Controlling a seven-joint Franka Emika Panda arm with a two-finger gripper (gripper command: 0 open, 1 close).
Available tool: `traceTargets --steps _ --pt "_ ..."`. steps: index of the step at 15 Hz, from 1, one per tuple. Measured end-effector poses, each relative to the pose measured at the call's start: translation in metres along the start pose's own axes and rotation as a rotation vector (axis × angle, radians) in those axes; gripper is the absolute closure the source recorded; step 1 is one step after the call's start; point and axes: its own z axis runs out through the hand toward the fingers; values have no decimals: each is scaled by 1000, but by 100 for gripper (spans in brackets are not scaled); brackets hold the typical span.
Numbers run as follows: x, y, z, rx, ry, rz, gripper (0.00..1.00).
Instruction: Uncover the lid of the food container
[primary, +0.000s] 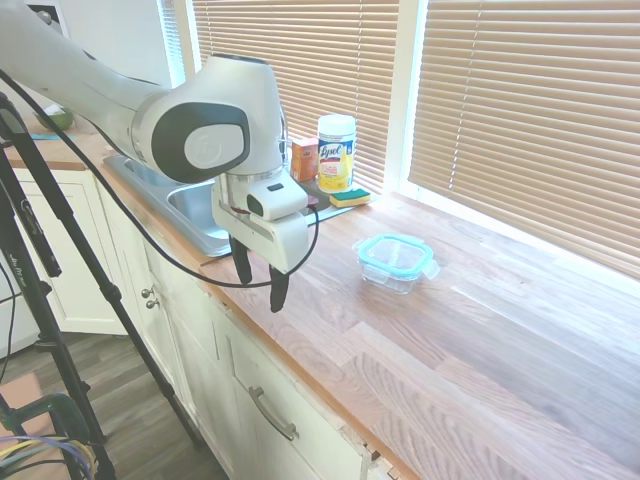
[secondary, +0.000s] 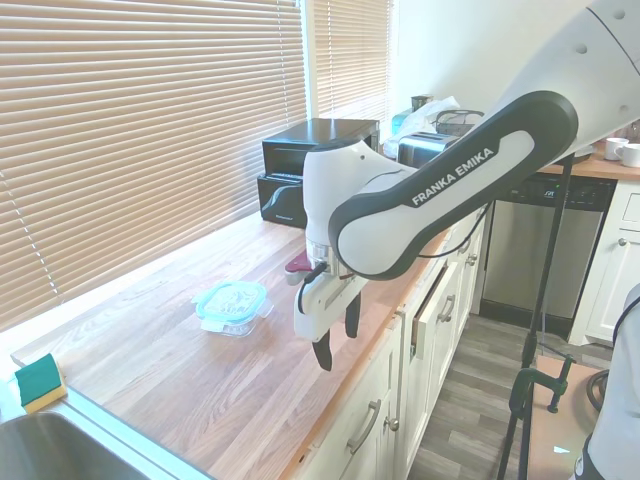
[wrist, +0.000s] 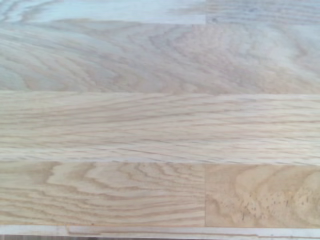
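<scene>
- The gripper (primary: 259, 280) hangs above the front edge of the wooden countertop (primary: 480, 350), its two dark fingers pointing down, spread apart with a clear gap between them and nothing held.
- Directly beneath the jaws the wrist view shows only bare wood grain.
- Beyond the jaws, toward the window and off to one side, sits the food container (primary: 397, 272), well apart from the fingertips. The lid (primary: 395, 253) lies flat on it, teal rim all round.
- The tub looks like clear glass or hard plastic: probably stiff, smooth, somewhat slippery and breakable if knocked. The lid seems light and rigid; whether its clear side tabs are snapped down I cannot tell. A tab or the rim edge seems the best hold, lifting gently so the tub stays put.
- Farther off, past the tub, stand a yellow-green sponge (primary: 350, 197) and a Lysol wipes canister (primary: 336, 152), beside the sink (primary: 195, 215).
</scene>
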Motion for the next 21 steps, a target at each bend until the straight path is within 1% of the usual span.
traceTargets --steps 3,5,7,9,12,14,16,19,21 --pt "-1 -2 0 5 -4 -8 0" --pt "-4 -11 -5 21 24 -23 0" --pt "-8 -29 -9 35 74 -20 0" --pt "-9 -57 -9 26 129 -14 0" --pt "-2 -94 -11 18 195 -15 0" --pt "0 -118 -12 13 257 -24 0" --pt "3 -142 -9 -4 331 -34 0" --pt "11 -174 3 -44 440 -49 0" --pt "14 -191 12 -67 502 -58 0"
